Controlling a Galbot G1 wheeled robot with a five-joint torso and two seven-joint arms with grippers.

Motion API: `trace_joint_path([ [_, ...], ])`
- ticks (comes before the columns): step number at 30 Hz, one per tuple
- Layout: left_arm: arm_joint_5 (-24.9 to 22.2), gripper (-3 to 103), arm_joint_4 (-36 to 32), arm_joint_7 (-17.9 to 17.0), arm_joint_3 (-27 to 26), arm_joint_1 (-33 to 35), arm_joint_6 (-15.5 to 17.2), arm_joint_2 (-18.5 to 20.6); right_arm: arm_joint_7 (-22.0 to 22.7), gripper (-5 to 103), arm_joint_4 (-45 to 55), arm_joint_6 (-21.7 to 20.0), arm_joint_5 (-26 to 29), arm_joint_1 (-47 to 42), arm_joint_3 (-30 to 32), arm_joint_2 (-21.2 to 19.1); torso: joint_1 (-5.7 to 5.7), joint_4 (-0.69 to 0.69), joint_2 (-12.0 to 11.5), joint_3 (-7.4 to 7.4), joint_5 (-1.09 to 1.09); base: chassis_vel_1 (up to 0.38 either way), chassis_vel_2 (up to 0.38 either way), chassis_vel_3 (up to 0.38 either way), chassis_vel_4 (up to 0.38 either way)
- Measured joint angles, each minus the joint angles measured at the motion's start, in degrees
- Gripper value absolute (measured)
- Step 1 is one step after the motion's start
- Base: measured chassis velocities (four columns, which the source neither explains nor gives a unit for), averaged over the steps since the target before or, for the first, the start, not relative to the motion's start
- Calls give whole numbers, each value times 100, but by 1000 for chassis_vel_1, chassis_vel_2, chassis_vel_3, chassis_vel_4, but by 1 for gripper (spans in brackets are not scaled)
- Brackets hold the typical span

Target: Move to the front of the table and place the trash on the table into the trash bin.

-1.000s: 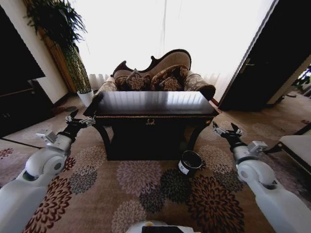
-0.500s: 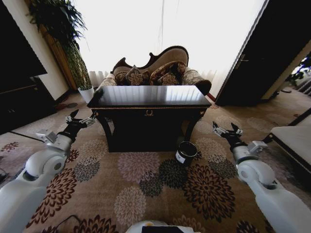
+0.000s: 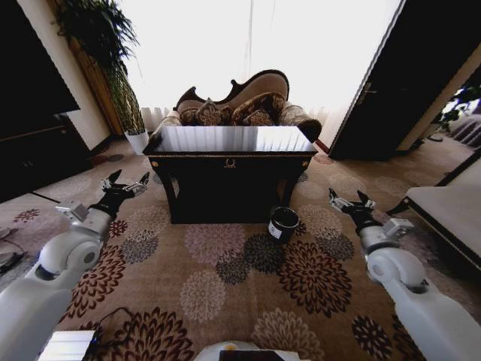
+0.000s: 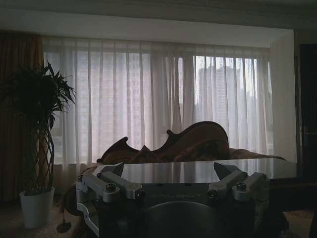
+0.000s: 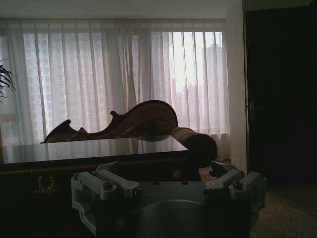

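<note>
The dark glossy table [image 3: 229,162] stands ahead in the head view, its gold emblem facing me. Its top also shows in the left wrist view [image 4: 198,171] and the right wrist view [image 5: 89,148]. Glare covers the top, and the trash is out of view. The black trash bin [image 3: 283,223] with a white label sits on the carpet by the table's front right leg. My left gripper [image 3: 126,183] [image 4: 168,173] is held open, low and left of the table. On the right, beyond the bin, my right gripper [image 3: 347,199] [image 5: 166,171] is also open and holds nothing.
A carved sofa [image 3: 240,105] stands behind the table. At the back left are a tall plant and a white pot [image 3: 137,141]. A dark cabinet [image 3: 37,150] lines the left, dark doors [image 3: 406,90] the right, and white-topped furniture [image 3: 451,210] the right edge. Cables [image 3: 113,331] lie near me.
The whole view has shifted: the table and bin now look smaller and farther, with more carpet in front. Both arms keep the same pose.
</note>
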Motion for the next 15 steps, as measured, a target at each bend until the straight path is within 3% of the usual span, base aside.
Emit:
trace_joint_path([
  [2,0,100,0,0,0,0,0,0,0,100,0,0,0,-1,1,0,-4,1,2,-2,-9,156,-164,-146,199],
  [5,0,100,-1,0,0,0,0,0,0,100,1,0,0,-1,1,0,-7,2,5,-3,-1,42,-45,-31,85],
  [15,0,100,0,0,0,0,1,0,0,100,0,0,0,1,1,0,0,2,-2,0,-4,-17,19,9,-27],
])
